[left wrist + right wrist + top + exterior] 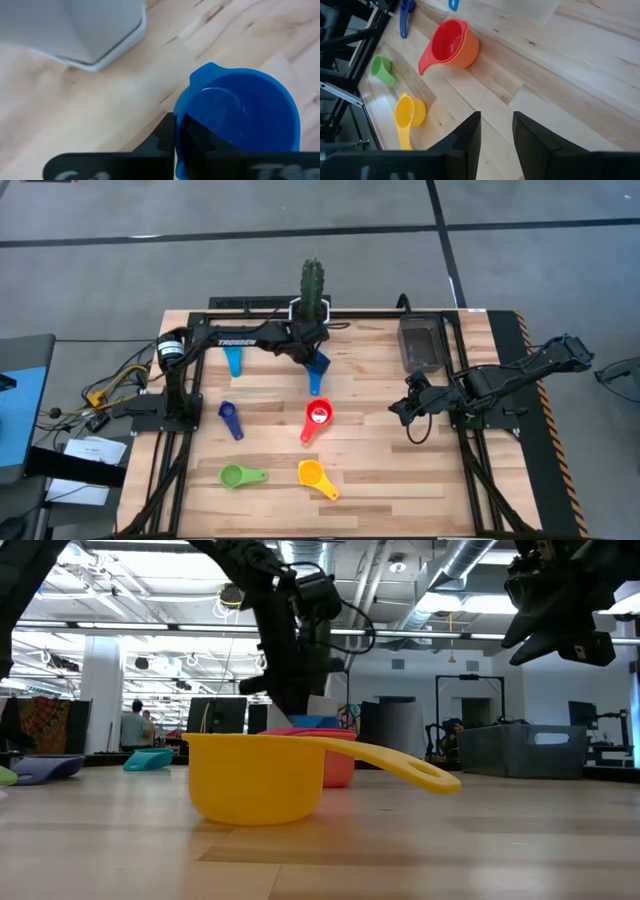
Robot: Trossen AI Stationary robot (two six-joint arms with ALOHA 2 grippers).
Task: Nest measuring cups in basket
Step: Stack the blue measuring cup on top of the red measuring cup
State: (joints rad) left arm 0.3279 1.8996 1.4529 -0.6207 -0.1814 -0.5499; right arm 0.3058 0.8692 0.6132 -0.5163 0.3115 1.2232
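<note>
— See the blue cup [317,367]? It sits near the back of the table, just in front of the white cactus pot [85,30], and the left gripper [306,346] is clamped shut on its rim.

— A thin grip, I'd say. If the rim slips between those fingers on the lift, the cup could swing or drop onto the wood.

— And the pot stands just beside it. A careless pull upward might knock the cactus [312,288].

— Where does it go?

— The basket [421,342] is well apart, at the back right of the table, so the carry is long. The red cup [318,416] already lies inside the orange cup [465,50] mid-table; nothing looks nested in the basket yet.

— And the other arm?

— The right gripper [397,409] hangs above bare table between the red cup and the basket, fingers a little apart, holding nothing. It waits close to the path toward the basket, so the arms could meet.

— The yellow cup [313,475], green cup [235,476], dark blue cup [230,418] and light blue cup [234,361] lie scattered.
</note>
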